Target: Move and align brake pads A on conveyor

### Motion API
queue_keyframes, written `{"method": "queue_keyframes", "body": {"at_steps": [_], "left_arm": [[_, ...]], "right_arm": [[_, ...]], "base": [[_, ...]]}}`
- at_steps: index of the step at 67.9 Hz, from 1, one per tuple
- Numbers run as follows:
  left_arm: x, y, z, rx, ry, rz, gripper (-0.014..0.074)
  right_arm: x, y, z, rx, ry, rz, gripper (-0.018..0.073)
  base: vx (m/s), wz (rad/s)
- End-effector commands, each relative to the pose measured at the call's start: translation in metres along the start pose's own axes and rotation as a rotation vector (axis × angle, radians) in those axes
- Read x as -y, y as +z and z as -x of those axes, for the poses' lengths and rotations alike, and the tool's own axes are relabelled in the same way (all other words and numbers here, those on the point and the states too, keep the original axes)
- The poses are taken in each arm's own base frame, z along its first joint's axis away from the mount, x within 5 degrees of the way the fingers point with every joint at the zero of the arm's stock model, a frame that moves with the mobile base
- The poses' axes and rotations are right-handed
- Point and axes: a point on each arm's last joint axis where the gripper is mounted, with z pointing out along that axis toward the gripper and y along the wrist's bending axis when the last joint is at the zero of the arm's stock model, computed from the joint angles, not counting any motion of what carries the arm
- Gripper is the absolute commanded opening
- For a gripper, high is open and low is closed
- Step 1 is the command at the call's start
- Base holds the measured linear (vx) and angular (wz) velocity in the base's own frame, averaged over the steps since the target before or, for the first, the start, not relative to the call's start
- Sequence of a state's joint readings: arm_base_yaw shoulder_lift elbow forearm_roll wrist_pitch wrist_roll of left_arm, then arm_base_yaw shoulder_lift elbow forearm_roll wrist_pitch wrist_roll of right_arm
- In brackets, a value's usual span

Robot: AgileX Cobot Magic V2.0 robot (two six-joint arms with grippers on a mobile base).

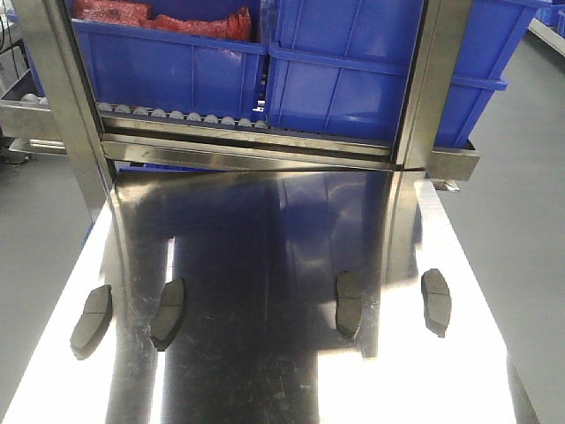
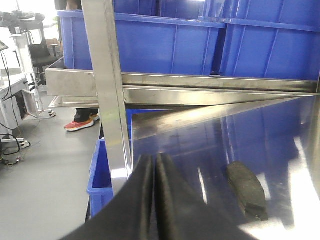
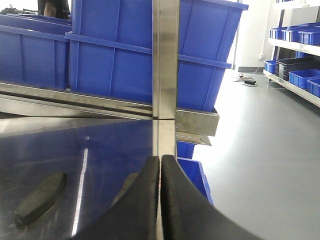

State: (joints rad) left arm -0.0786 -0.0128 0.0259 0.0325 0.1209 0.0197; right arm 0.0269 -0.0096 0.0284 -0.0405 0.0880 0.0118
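Only the front view shows all four brake pads [image 1: 350,303] together.

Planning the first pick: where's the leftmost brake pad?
Front view: the leftmost brake pad lies on the steel table near its left edge, just left of a second pad.

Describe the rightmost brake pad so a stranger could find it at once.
Find the shiny steel table below the blue bins. Four dark pads lie in a row across it. Yours is the right-end pad, nearest the table's right edge.
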Motion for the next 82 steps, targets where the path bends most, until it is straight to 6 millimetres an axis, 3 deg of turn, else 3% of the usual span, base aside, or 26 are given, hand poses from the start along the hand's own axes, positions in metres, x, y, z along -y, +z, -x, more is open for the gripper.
{"method": "queue_keyframes", "body": {"at_steps": [1,82], "left_arm": [[0.0001,-0.0004,0.0017,0.07,-0.02,0.001,-0.0006],[0.0001,-0.0004,0.0017,0.07,-0.02,0.001,-0.0006]], "right_arm": [[0.0001,-0.0007,0.0032,0.072,-0.015,-0.004,-0.0012],[0.0001,-0.0007,0.0033,0.073,-0.015,-0.004,-0.0012]], "base": [[0.0,0.0],[0.0,0.0]]}}
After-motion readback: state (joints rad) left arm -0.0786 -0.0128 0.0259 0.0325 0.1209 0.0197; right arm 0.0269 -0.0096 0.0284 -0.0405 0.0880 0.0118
